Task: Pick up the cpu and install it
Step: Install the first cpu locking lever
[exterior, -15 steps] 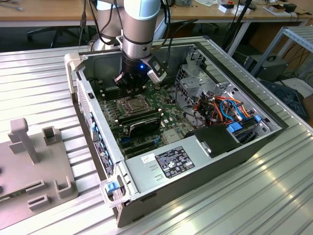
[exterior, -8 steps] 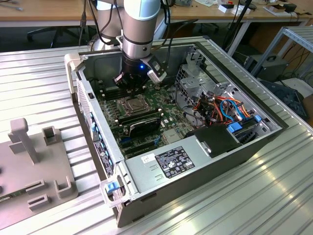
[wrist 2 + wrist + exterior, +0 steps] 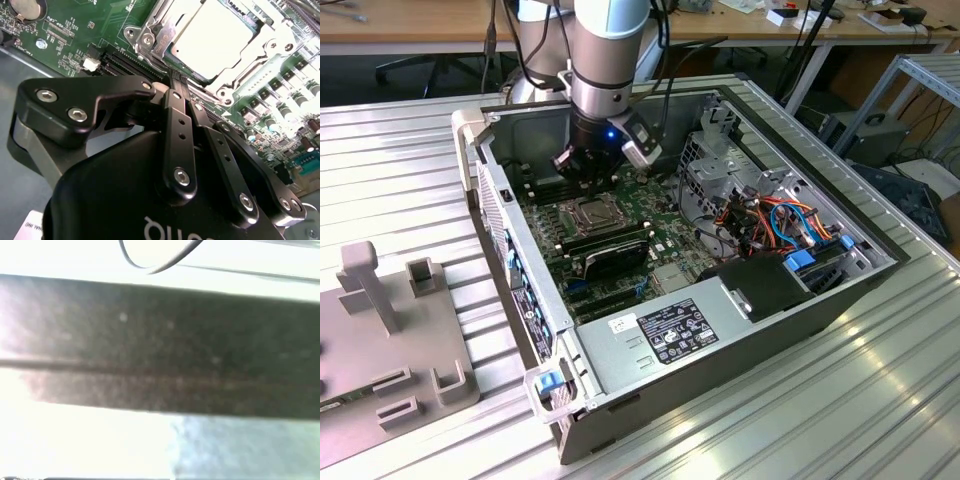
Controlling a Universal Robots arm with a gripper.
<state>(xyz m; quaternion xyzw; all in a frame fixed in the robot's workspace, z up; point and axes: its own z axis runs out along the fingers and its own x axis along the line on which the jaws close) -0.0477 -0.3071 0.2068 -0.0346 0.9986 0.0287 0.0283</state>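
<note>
Now, by label:
Carrier: green motherboard point(image 3: 620, 235) flat on the floor of the open grey metal computer case point(image 3: 740, 320), lying on a ribbed metal table point(image 3: 410, 150).
Task thing: flat square cpu with pale silver-grey metal top point(image 3: 212, 37), seated in the shiny hinged metal socket frame point(image 3: 150, 37); in the exterior view at point(image 3: 592, 210), near the motherboard's far edge, toward the case's back wall.
End effector: black two-finger gripper point(image 3: 180, 82) on the grey arm, hanging above the motherboard, close to the socket.
Finger state: pressed together, tips meeting, nothing pinched between them.
Deciding relation: cpu just beyond the fingertips and slightly aside of them, apart, not touching; in the exterior view just below the gripper point(image 3: 590, 170).
Long axis: none, cpu square, edges parallel to the socket frame.
Nearer arm: sole arm.
Counts: cpu one; socket frame one; gripper one; long black memory sticks point(image 3: 610, 250) two, judged, beside the socket.
Progress, judged: cpu already in its socket.
</note>
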